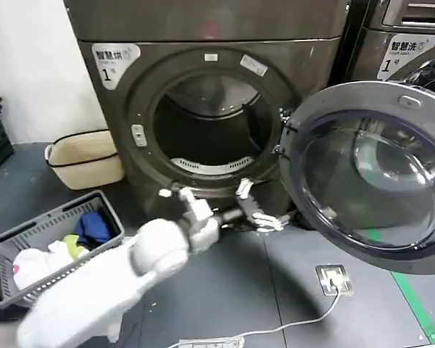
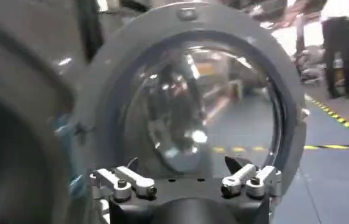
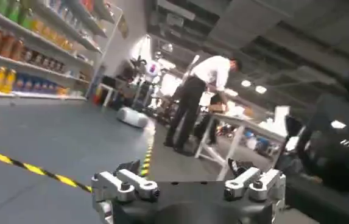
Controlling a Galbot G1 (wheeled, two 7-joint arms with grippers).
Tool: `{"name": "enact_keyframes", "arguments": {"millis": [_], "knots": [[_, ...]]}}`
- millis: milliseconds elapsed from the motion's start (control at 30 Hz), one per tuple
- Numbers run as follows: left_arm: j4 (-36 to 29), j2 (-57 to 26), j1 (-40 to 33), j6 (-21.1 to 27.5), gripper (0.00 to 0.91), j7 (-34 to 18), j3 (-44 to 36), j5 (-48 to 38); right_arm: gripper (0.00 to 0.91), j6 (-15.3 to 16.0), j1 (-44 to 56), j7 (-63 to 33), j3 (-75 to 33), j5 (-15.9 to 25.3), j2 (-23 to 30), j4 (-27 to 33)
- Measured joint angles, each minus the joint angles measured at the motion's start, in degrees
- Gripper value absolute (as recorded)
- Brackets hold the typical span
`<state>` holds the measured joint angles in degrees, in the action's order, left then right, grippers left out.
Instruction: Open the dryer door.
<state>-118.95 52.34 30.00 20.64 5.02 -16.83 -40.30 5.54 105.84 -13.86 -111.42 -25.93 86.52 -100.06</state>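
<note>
The dark grey dryer faces me with its round drum opening uncovered. Its door, a grey ring around a glass window, stands swung wide to the right on its hinge. My left gripper is open and hovers low in front of the drum, just left of the door's hinged edge and holding nothing. In the left wrist view the door stands close ahead of the open left gripper. My right gripper is open and empty, pointing out into the room.
A grey laundry basket with clothes sits on the floor at front left. A beige basket stands beside the dryer. A second machine is on the right, behind the open door. A floor socket with a white cable lies below the door.
</note>
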Motion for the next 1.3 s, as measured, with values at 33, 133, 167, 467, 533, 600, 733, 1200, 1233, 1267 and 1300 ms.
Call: {"name": "enact_keyframes", "arguments": {"millis": [33,133,167,467,533,600,733,1200,1233,1267,1300], "knots": [[-1.64,-1.36,2.22,0.70,0.907,-0.67,2.28,-0.22,0.907,0.26,-0.14,-0.01,0.24,0.00,-0.21,-0.16],[-5.75,-5.33,9.41,3.34,0.907,-3.49,10.22,-1.67,0.907,1.41,-0.52,-0.09,1.04,0.02,-0.71,-0.68],[-6.79,-6.48,11.82,4.29,0.907,-5.09,12.78,-2.72,0.907,1.63,-0.63,-0.16,1.30,-0.01,-0.85,-0.74],[-11.92,-8.92,29.89,14.64,0.907,-21.08,37.12,-18.67,0.907,1.24,-0.91,-0.96,2.45,0.81,-1.86,1.06],[-11.79,-9.01,32.20,17.01,0.907,-25.00,42.52,-23.42,0.907,0.47,-0.86,-0.99,2.43,1.07,-2.05,1.76],[-11.24,-9.43,34.16,19.02,0.907,-28.71,47.50,-27.69,0.907,0.21,-0.71,-0.99,2.43,1.08,-2.08,2.35],[-8.86,-10.59,36.96,21.60,0.907,-33.51,55.76,-34.85,0.907,-0.03,-0.57,-0.87,2.45,0.99,-1.95,2.79],[4.00,-15.21,34.74,21.58,0.907,-49.49,62.06,-59.30,0.907,-1.74,0.50,-0.10,2.60,0.42,-0.55,3.57],[5.03,-15.68,34.34,21.57,0.907,-51.42,61.73,-61.46,0.907,-1.75,0.48,-0.03,2.61,0.42,-0.37,3.37],[5.84,-16.08,33.96,21.57,0.907,-53.27,61.39,-63.24,0.907,-1.76,0.41,0.01,2.70,0.42,-0.22,3.16],[6.62,-16.46,33.53,21.56,0.907,-55.36,60.90,-65.31,0.907,-1.76,0.35,0.04,2.88,0.42,-0.12,2.95]]}}
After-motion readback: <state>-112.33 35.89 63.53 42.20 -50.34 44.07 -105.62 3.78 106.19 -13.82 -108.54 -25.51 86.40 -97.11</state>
